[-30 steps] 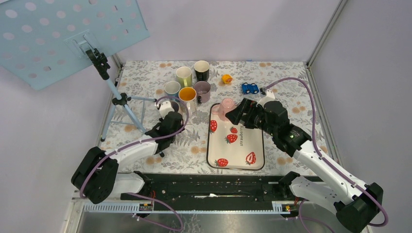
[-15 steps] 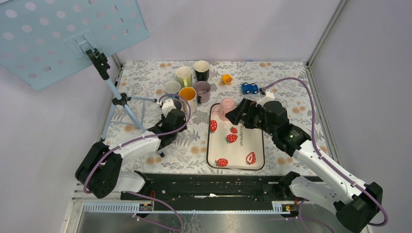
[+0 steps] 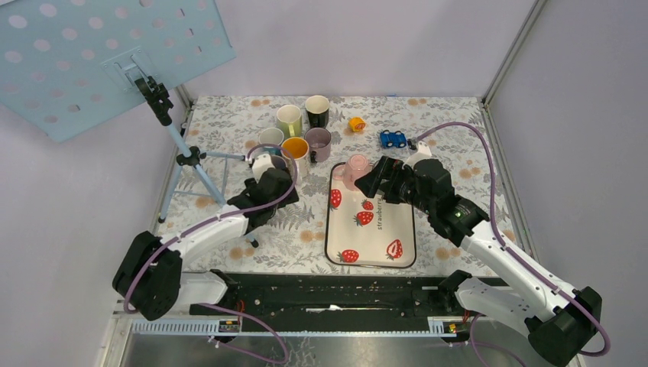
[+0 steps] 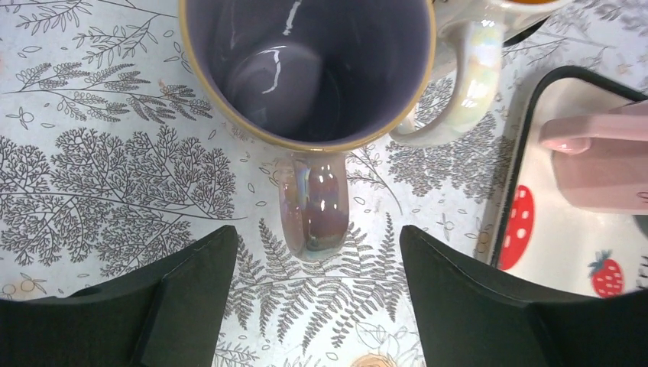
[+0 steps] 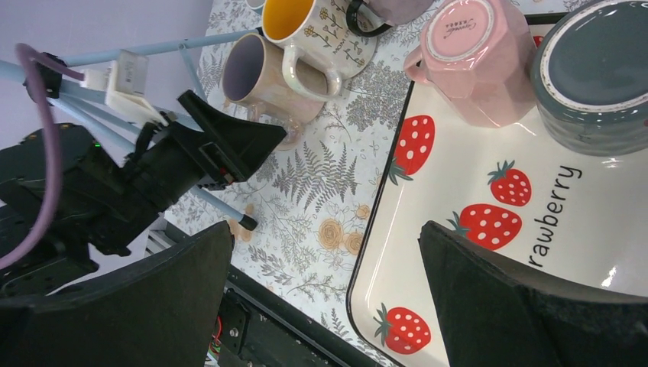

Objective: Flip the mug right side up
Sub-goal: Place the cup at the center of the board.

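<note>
The tray (image 3: 370,238) is where I'd expect trouble: the right end effector (image 5: 325,233) hangs wide open and empty over its far end, close to the pink mug (image 5: 474,61), which sits mouth-down there with a grey mug (image 5: 592,76), also inverted, right beside it. A skewed grab could, I'd say, knock one against the other, or skate the pink one across the glossy tray instead of pinching it. To the left, the lavender mug (image 4: 306,69) stands upright on the counter (image 3: 451,138). The left end effector (image 4: 317,237) is released, its fingers either side of the handle (image 4: 313,206) without touching. A crooked retreat might snag that handle and shove the mug into the cream mug (image 5: 306,30) just beside it. The counter wears a grey fern-and-flower cloth. A blue perforated board (image 3: 99,53) on a tripod (image 3: 187,157) stands at its left, and plain pale walls (image 3: 344,46) close it in.
</note>
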